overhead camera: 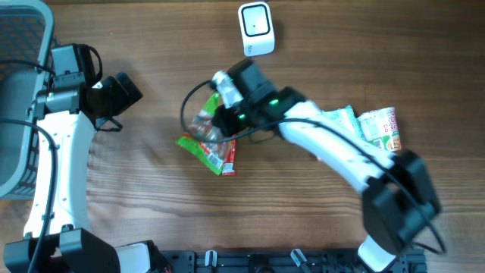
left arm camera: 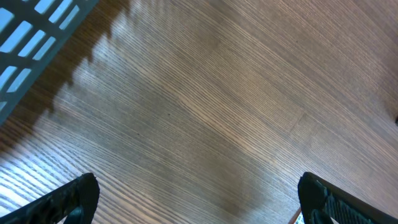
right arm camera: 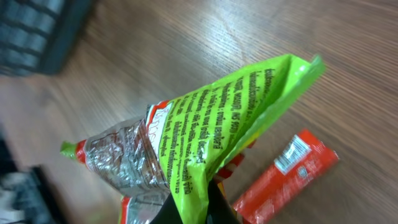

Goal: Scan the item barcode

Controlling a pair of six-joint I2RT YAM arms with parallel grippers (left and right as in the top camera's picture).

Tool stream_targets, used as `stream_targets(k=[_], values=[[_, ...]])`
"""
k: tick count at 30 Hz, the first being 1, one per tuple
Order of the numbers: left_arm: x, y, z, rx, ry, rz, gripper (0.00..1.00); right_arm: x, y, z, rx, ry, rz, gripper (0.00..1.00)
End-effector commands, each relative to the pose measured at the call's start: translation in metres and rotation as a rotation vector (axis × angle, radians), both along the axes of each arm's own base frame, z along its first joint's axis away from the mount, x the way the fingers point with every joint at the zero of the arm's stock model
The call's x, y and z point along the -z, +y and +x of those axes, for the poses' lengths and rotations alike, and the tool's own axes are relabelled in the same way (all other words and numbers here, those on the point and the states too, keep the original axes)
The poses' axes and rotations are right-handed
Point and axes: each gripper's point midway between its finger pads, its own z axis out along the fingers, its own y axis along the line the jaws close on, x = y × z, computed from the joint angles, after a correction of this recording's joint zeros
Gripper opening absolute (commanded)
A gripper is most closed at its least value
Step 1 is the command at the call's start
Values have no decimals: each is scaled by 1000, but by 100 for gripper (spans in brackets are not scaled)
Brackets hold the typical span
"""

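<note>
**Step in hand:** pick-up. The right claw [overhead camera: 218,120] is closed on one edge of the packet [right arm camera: 236,118], mid-table and well short of the scanner [overhead camera: 255,29]. Whether the packet's far end rests on the table [overhead camera: 151,212] cannot be told.

**Next move, as judged:** lift the packet clear, carry it toward the scanner at the far edge and turn it until the barcode faces the scanner. No barcode shows from the right wrist view, so the packet will likely need rotating. The thin film may droop or fold and hide the code.

**Left claw** [left arm camera: 199,205]: jaws wide apart, nothing between them, over bare wood near the basket [overhead camera: 19,91].

**Items**
- Packet – soft crinkled film, lime-green panel with dark print, red trim, a clear wrinkled window showing pale contents. It is flat and pillow-shaped.
- Bar [right arm camera: 286,177] – glossy red wrapper with a white label patch, long and slim, lying on the table just beside the packet.
- Scanner – small white block with rounded corners and a smooth plastic face.
- Basket – grey plastic lattice at the left edge.
- Cup [overhead camera: 381,127] – printed cylinder on its side, far right, beside another green packet.
- Table – brown wood grain, matte.
</note>
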Motion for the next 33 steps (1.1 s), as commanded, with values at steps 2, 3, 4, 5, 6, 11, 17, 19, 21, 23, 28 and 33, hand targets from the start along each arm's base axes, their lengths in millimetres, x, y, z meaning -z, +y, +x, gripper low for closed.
stream_targets(k=[2,3,4,5,6,11,17,19,21,23,28,33], values=[[-4,1,1,5,-14,3,100,-79,-72,9,266,103,135,4],[-4,1,1,5,-14,3,100,-86,-89,6,297,125,138,4],[-4,1,1,5,-14,3,100,-90,-99,-1,279,139,136,4],[-4,1,1,5,-14,3,100,-92,-110,-12,270,180,140,4],[-4,1,1,5,-14,3,100,-94,-116,-17,277,210,144,4],[-4,1,1,5,-14,3,100,-127,-118,-34,302,250,249,4],[-4,1,1,5,-14,3,100,-146,-144,-43,452,178,204,4],[-4,1,1,5,-14,3,100,-146,-145,-46,452,185,199,4],[-4,1,1,5,-14,3,100,-143,-146,-49,455,199,192,4],[-4,1,1,5,-14,3,100,-143,-146,-50,456,204,189,4],[-4,1,1,5,-14,3,100,-140,-147,-52,453,209,175,4],[-4,1,1,5,-14,3,100,-118,-170,-40,528,130,8,4]])
